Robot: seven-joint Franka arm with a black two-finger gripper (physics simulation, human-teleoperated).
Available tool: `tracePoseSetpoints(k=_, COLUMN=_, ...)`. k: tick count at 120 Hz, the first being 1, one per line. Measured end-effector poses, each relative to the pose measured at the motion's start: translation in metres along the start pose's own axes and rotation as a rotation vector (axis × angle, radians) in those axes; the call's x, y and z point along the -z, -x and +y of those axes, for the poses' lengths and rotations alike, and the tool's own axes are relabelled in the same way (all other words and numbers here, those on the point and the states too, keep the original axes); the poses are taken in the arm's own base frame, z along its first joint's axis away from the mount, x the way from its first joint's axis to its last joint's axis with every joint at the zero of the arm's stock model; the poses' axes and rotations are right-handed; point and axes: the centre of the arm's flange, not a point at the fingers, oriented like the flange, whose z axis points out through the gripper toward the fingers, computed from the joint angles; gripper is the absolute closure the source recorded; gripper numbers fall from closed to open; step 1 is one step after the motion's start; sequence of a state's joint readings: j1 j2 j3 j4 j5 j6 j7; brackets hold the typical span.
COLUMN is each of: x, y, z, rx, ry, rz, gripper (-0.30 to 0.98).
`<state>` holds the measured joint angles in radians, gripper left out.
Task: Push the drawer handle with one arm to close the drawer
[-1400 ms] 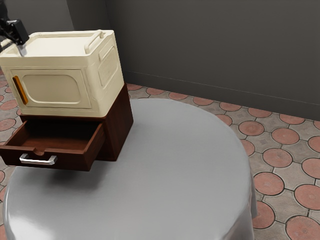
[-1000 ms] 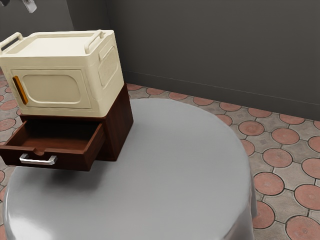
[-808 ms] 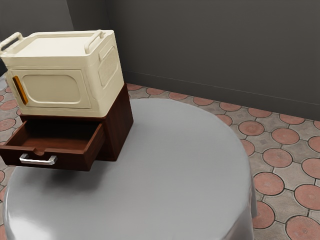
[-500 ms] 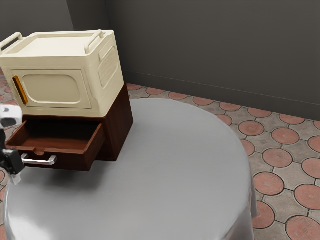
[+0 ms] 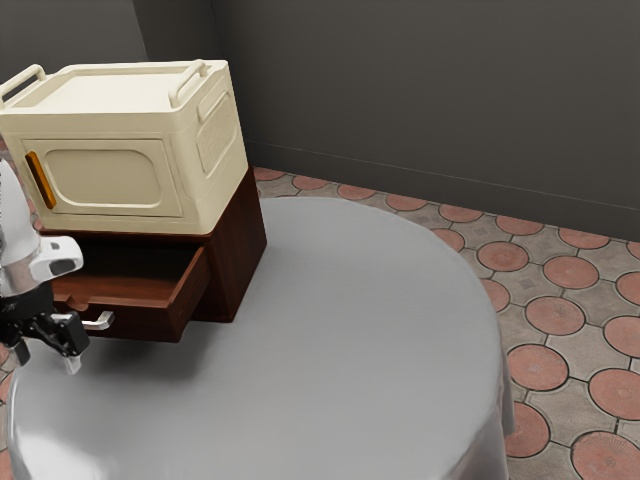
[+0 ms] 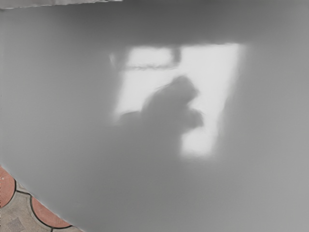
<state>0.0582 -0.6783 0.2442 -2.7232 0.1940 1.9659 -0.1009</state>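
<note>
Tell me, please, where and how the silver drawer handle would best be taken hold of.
I would take the silver drawer handle by its crosswise bar, probably mid-length, from in front of the drawer, one finger above and one below: the bar stands out from the drawer's front and bends back at its visible end. The gripper hides the other end.

Box (image 5: 105,177) on cabinet (image 5: 239,250), cabinet on table (image 5: 350,330); handle (image 5: 103,321) on drawer (image 5: 150,322).

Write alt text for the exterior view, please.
A black robot gripper hovers by the silver handle of an open brown drawer; a cream box sits on the drawer's cabinet, on a round grey table.
</note>
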Motion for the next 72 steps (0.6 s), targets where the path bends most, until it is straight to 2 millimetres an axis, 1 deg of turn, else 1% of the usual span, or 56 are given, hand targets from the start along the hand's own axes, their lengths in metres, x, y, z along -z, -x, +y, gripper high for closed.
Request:
tracePoseSetpoints(k=15, x=-0.007, y=-0.012, z=-0.003, rx=0.050, ry=-0.017, rz=0.025, gripper=0.03)
tracePoseSetpoints(k=26, x=-0.007, y=-0.020, z=-0.004, rx=0.077, ry=-0.020, rz=0.055, gripper=0.03)
tracePoseSetpoints(k=33, x=-0.006, y=-0.023, z=-0.004, rx=0.090, ry=-0.021, rz=0.075, gripper=0.03)
tracePoseSetpoints(k=55, x=-0.008, y=-0.032, z=-0.016, rx=0.145, ry=-0.016, rz=0.106, gripper=0.03)
tracePoseSetpoints(k=72, x=-0.010, y=-0.036, z=-0.020, rx=0.158, ry=-0.024, rz=0.125, gripper=0.03)
